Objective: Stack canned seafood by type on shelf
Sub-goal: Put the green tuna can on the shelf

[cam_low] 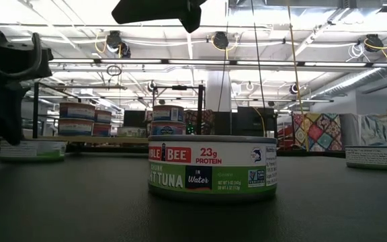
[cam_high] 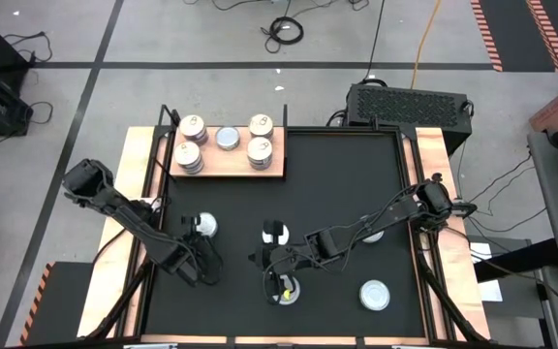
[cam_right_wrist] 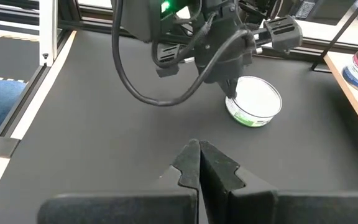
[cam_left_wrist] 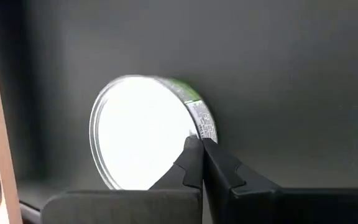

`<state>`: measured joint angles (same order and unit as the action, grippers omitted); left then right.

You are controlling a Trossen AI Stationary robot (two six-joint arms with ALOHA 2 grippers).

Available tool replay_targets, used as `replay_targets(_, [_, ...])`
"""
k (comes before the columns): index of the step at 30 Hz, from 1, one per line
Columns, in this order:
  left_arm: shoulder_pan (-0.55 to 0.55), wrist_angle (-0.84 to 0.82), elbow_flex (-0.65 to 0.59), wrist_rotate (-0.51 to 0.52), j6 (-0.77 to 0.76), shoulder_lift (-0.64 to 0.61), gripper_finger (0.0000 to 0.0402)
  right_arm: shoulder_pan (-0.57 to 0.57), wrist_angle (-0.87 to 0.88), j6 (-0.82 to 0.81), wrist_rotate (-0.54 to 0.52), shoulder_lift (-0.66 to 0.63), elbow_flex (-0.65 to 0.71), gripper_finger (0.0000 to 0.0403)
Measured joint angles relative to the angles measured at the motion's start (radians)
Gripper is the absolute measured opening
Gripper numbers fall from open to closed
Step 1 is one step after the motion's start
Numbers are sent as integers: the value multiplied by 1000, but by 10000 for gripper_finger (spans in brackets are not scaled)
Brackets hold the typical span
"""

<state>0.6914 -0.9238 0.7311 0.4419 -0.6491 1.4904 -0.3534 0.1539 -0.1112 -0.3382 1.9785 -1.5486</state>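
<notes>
The green-banded tuna tin (cam_left_wrist: pixel 148 130), well short of the shelf (cam_high: pixel 223 163), looks rigid, fairly heavy and slick-walled. The left gripper (cam_left_wrist: pixel 199 163) is pressed together beside its rim, pinching nothing; take it across the side wall. The right gripper (cam_right_wrist: pixel 197 163) is also pressed together, empty.

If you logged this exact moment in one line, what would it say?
left hand: shut, empty, beside green-label tin | right hand: shut, empty, over mat | shelf: five stacks

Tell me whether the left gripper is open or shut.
Shut. In its wrist view, the left gripper has both fingertips pressed together beside the tin, holding nothing.
</notes>
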Motion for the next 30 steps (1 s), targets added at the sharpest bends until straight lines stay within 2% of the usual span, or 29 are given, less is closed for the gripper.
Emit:
replay_targets(4, [-5, -67, 65, -2, 52, 0, 1, 0, 0, 0, 0, 0, 0, 0])
replay_targets(17, [-153, -87, 107, 211, 285, -2, 0, 0, 78, 0, -2, 0, 0, 0])
replay_targets(23, [-266, -51, 107, 240, 433, -35, 0, 1, 132, 0, -10, 0, 0, 0])
replay_targets(30, [-461, 54, 109, 229, 680, -174, 0, 0, 154, 0, -10, -5, 0, 0])
